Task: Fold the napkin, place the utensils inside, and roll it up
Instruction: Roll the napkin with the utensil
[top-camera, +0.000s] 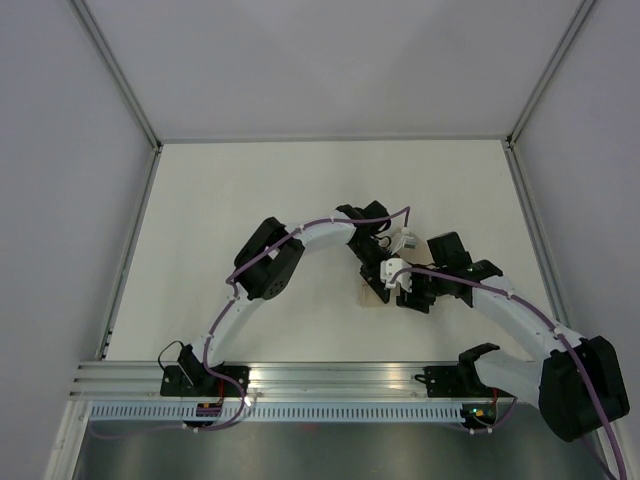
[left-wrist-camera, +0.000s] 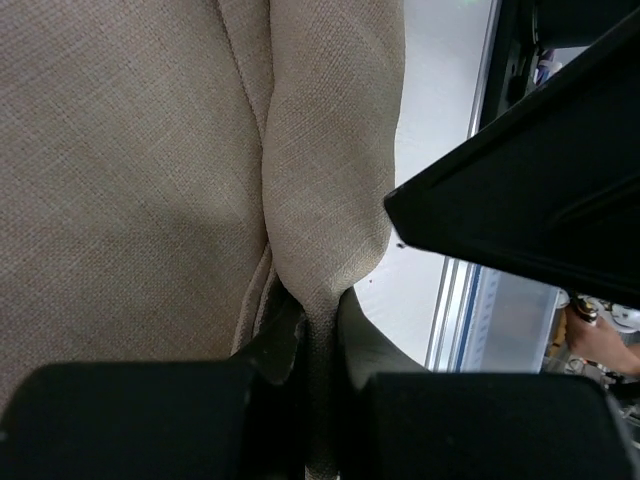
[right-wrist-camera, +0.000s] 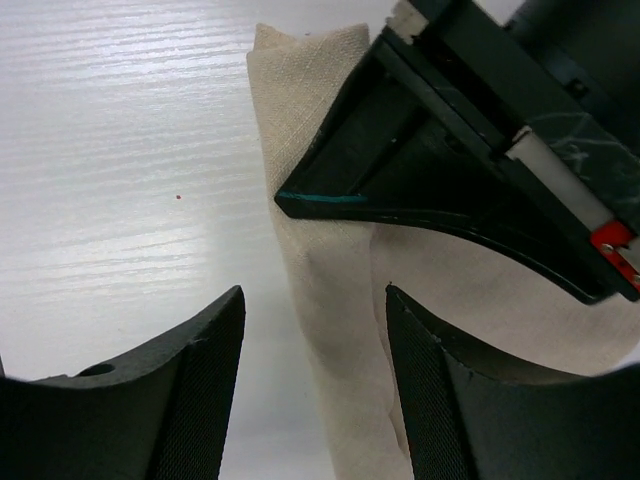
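The only markings in sight were a thin teal stripe (right-wrist-camera: 320, 197) along the edge of one finger of the left gripper (left-wrist-camera: 315, 330) and a small red patch (right-wrist-camera: 612, 243) on its body. White fittings (top-camera: 405, 242) on the wrists were too small to read.

The counter (top-camera: 250, 190) was white, with a faint wood grain showing in the right wrist view. Plain grey walls (top-camera: 60, 150) framed in metal strips enclosed it on three sides. An aluminium rail (top-camera: 330, 378) ran along the near edge and carried both arm bases. Purple cables (top-camera: 240, 262) trailed along the arms.

The napkin (left-wrist-camera: 130, 170), plain beige woven cloth, lay bunched in folds on the counter, toward 4 o'clock from its centre in the overhead view and mostly hidden under the two wrists. The left gripper was pressed together on a raised ridge of the cloth, pinching that fold between its black fingers. The right gripper (right-wrist-camera: 315, 300) stood spread, one finger on either side of a narrow folded band of the napkin that ran from 12 o'clock to 6 o'clock in its own view. Whether its fingers touched the cloth could not be told. The left gripper's finger reached in from 2 o'clock just above them.
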